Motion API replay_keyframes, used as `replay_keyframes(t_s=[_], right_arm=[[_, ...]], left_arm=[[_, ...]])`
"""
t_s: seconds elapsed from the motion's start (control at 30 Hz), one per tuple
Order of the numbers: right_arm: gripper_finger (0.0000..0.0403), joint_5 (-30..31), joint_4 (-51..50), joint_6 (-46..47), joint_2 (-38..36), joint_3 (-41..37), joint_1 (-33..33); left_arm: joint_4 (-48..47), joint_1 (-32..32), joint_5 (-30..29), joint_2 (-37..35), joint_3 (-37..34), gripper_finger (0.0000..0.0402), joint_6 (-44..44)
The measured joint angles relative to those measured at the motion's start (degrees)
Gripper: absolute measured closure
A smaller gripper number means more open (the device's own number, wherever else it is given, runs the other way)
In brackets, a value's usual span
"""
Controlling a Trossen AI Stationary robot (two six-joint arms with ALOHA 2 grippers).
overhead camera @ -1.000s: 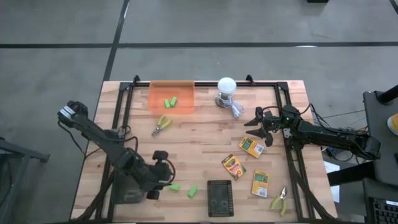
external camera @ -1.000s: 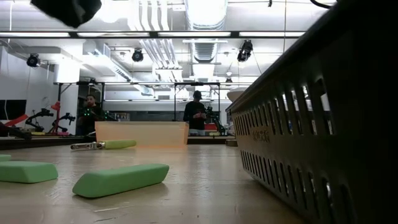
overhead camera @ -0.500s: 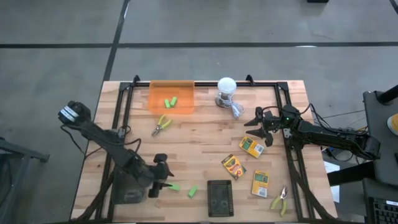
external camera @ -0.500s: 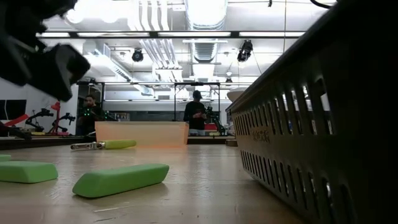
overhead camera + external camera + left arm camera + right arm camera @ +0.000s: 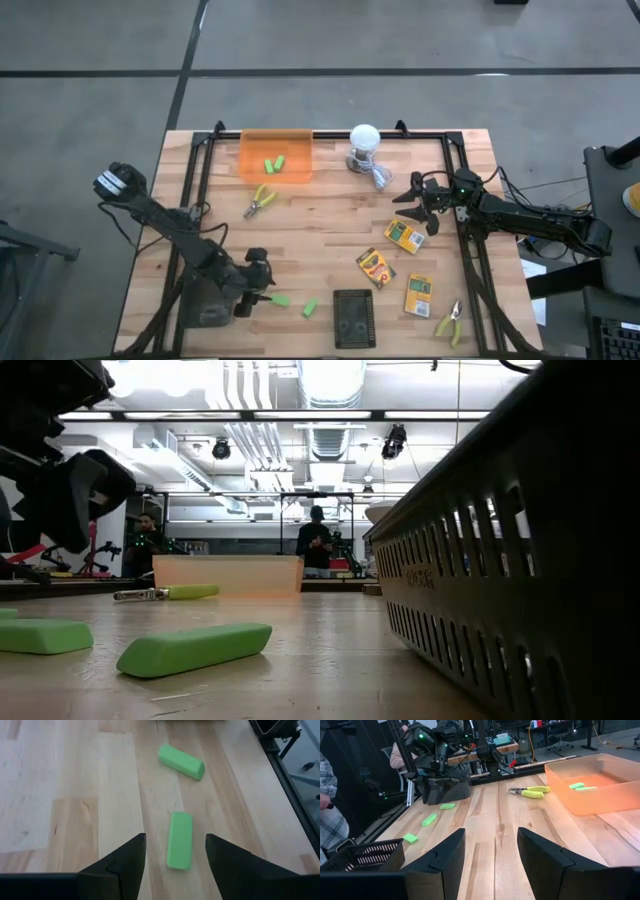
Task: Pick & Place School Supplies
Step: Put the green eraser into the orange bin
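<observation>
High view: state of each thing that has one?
left gripper: fingers open, straddling a green block, not closed on it
right gripper: fingers open, empty
orange bin: holds two green blocks
black basket: upright
pliers: lying loose beside the bin
crayon boxes: flat on table

No readable text
The crayon boxes [image 5: 405, 236] carry printing, but none of it can be made out.

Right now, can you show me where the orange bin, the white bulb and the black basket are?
orange bin [image 5: 252, 166]: view from above, bare floor near its left wall.
white bulb [image 5: 364, 136]: view from above, middle of its round top.
black basket [image 5: 352, 316]: view from above, middle of its floor.
</observation>
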Motion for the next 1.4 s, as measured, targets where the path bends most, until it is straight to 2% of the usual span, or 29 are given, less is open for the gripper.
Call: replay_keyframes(t_s=[0.17, 0.63, 1.0, 1.17, 1.4], right_arm=[[0.0225, 0.0, 0.0, 0.0, 0.0, 0.0, 0.0], [0.0225, 0.0, 0.0, 0.0, 0.0, 0.0, 0.0], [0.0225, 0.0, 0.0, 0.0, 0.0, 0.0, 0.0], [0.0225, 0.0, 0.0, 0.0, 0.0, 0.0, 0.0], [0.0225, 0.0, 0.0, 0.0, 0.0, 0.0, 0.0]], left_arm=[[-0.4, 0.0, 0.0, 1.8, 0.9, 0.0191, 0.0], [-1.1, 0.0, 3.7, 15.3, 8.4, 0.0191, 0.9], [-0.5, 0.0, 3.4, 16.8, 9.0, 0.0193, 0.2], [-0.7, 0.0, 3.2, 16.9, 8.8, 0.0223, 0.5], [-1.1, 0.0, 2.5, 16.9, 8.7, 0.0300, 0.5]])
